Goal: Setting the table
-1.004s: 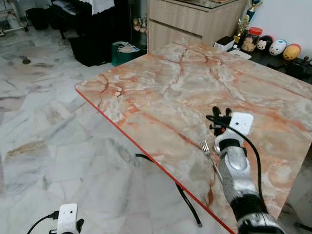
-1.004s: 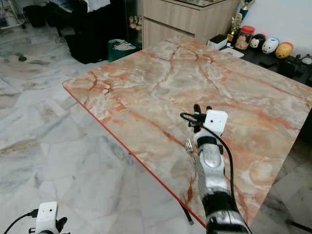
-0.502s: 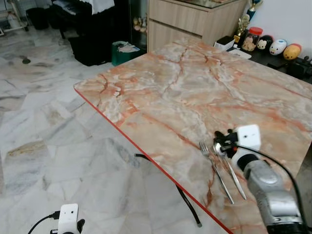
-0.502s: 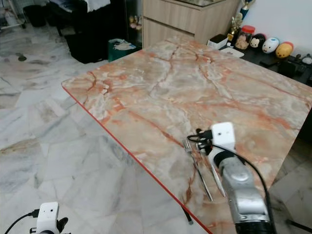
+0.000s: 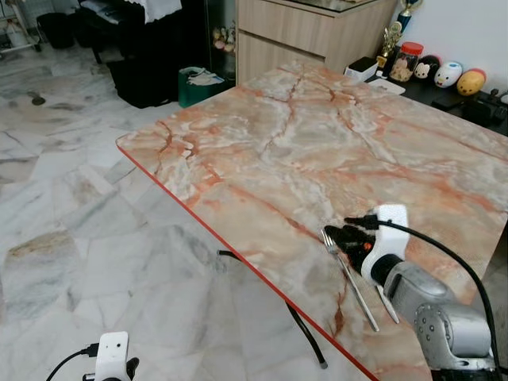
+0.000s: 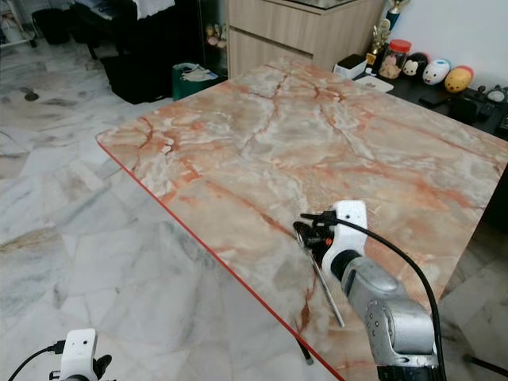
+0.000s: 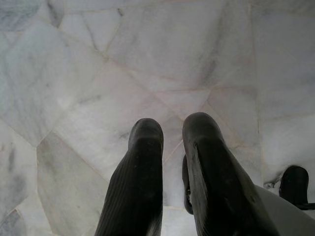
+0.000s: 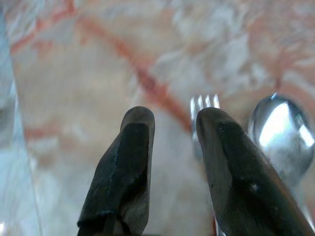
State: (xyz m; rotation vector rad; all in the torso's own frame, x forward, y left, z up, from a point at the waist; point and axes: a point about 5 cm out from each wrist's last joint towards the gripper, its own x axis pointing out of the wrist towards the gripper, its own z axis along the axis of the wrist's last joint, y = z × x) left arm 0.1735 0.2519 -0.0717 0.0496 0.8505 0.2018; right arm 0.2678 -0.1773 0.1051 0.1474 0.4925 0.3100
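1. The worktop (image 5: 317, 143) is a big slab of pink and orange marble with a thin red edge. It stands on a floor (image 5: 71, 206) of pale grey marble tiles.
2. A fork (image 5: 349, 274) lies flat on the worktop close to the near edge. Its prongs point to about 11 o'clock and its handle runs to about 5 o'clock.
3. A spoon (image 8: 278, 130) lies just beside the fork, on the side away from the edge. In the right wrist view its bowl is next to the fork prongs.
4. The right pincer (image 5: 343, 238) is low over the head of the fork. Its two black fingers (image 8: 125, 167) are a little spread and hold nothing between them. One finger covers part of the fork; I cannot tell if it touches it.
5. The left pincer (image 7: 170, 137) hangs beside the robot over the floor. Its fingers are slightly apart and hold nothing.
6. At about 1 o'clock behind the worktop is a dark shelf (image 5: 468, 99) with a jar (image 5: 410, 62), small round figures (image 5: 460, 78) and a trophy (image 5: 394, 36). No writing on them can be read.
7. At about 12 o'clock stands a wooden cabinet (image 5: 309, 32), with a green box (image 5: 202, 83) on the floor at about 11 o'clock.
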